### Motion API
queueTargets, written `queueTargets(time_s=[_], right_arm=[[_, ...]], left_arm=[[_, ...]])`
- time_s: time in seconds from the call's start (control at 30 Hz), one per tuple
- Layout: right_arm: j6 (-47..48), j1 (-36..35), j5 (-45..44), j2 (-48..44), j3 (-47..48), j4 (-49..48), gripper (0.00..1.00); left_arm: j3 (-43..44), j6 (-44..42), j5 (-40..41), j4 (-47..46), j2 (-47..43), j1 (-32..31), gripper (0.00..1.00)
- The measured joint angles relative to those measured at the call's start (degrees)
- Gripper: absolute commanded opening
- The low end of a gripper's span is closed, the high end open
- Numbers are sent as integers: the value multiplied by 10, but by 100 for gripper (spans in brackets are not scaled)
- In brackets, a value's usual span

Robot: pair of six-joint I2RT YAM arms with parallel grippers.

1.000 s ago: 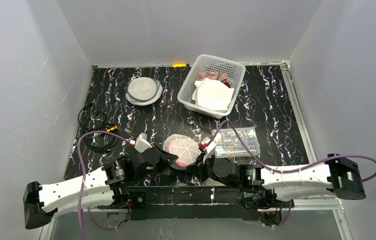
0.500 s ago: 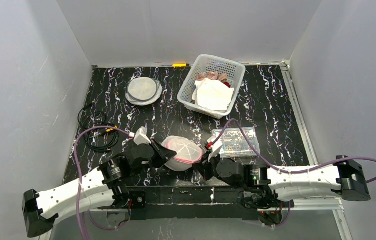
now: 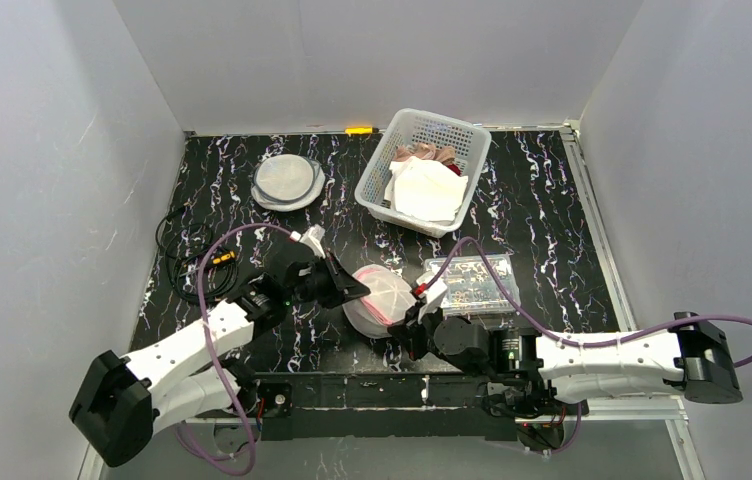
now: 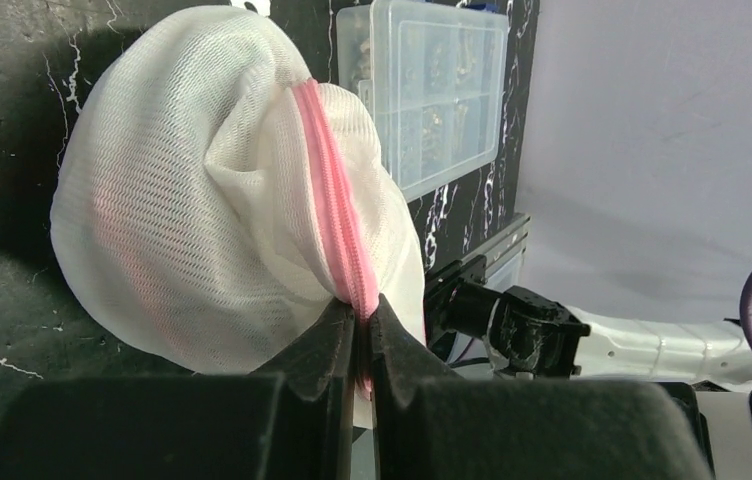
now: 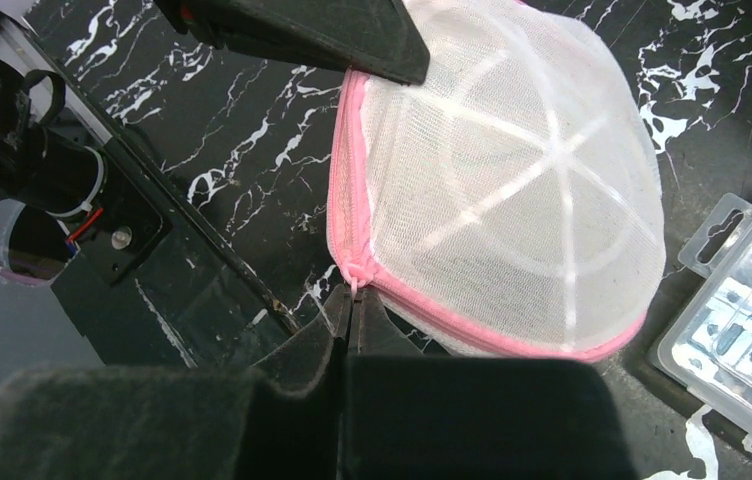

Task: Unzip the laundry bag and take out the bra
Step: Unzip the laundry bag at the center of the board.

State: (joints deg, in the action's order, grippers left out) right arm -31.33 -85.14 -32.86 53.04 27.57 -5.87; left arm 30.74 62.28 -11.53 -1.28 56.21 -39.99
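Note:
The laundry bag is a round white mesh pouch with a pink zipper around its rim, and it is held between both grippers. My left gripper is shut on the pink zipper seam at the bag's left side. My right gripper is shut on the small pink zipper pull at the bag's near edge. The zipper looks closed along the part I can see. The bra is hidden inside the bag; only a faint pink tint shows through the mesh.
A clear plastic organizer box lies just right of the bag. A white basket with clothes stands at the back. A second round mesh bag lies back left, and black cables are coiled at the left.
My left arm has swung away from the near edge toward the table's middle, carrying the bag's rim along and turning the bag slightly. Both grippers stayed shut.

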Motion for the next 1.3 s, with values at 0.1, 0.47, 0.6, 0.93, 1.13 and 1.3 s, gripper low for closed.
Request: queueTargets(time_s=[0.1, 0.47, 0.6, 0.93, 1.13, 1.3], right_arm=[[-2, 0, 3, 10, -1, -2, 1], [-4, -1, 18, 22, -1, -21, 1], [-3, -1, 20, 35, 0, -25, 1], [1, -1, 31, 69, 19, -37, 1], [2, -1, 37, 82, 27, -47, 1], [2, -1, 42, 82, 27, -51, 1]], left_arm=[[0, -13, -19, -10, 14, 7, 39], [-13, 12, 31, 121, -164, -1, 77], [-23, 74, 87, 198, -246, -69, 79], [-8, 210, 239, 266, -178, -249, 79], [20, 235, 289, 252, -112, -251, 67], [26, 254, 318, 253, -106, -251, 63]])
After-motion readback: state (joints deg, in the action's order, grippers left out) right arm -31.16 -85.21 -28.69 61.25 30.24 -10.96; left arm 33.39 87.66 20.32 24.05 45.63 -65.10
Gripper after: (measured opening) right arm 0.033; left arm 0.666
